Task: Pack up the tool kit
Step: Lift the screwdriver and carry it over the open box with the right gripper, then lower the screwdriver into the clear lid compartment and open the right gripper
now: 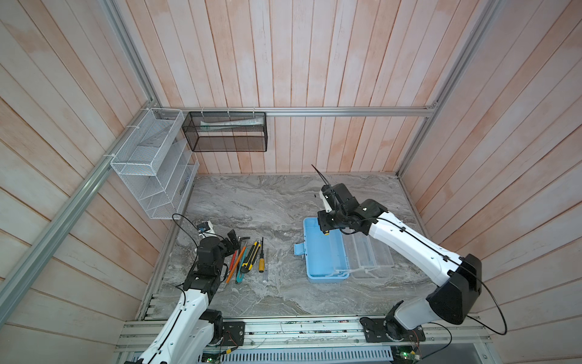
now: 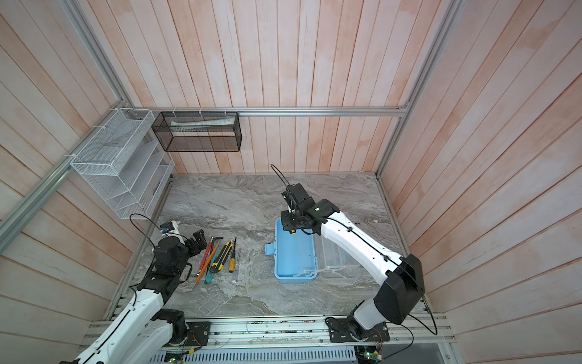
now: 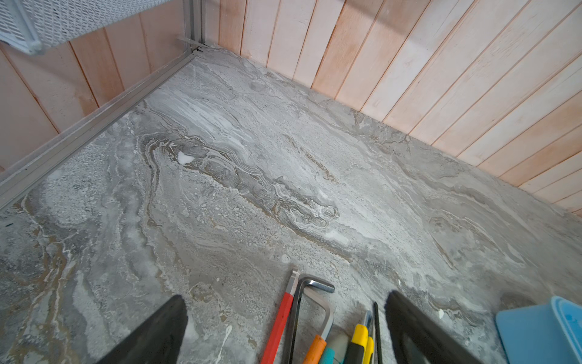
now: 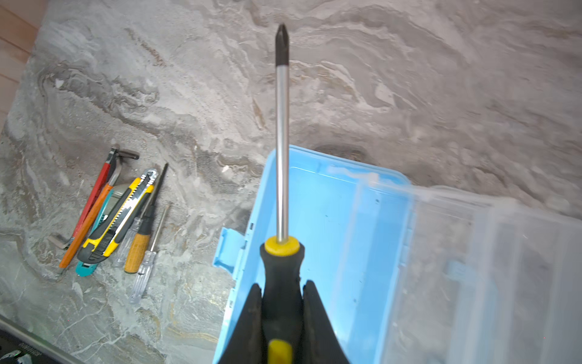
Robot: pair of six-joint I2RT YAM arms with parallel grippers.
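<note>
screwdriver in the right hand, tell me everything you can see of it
The screwdriver has a black rubbery-looking handle with a yellow collar and yellow inlay, a long shiny metal shaft and a dark cross-point tip. The right hand is shut on the handle, gripping it from both sides. It is held over the open light-blue case, shaft reaching past its rim; only the hand visibly touches it.

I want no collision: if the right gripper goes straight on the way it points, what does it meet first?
Probably the table beyond the case, hit by the tip of its screwdriver; depth is unclear.
</note>
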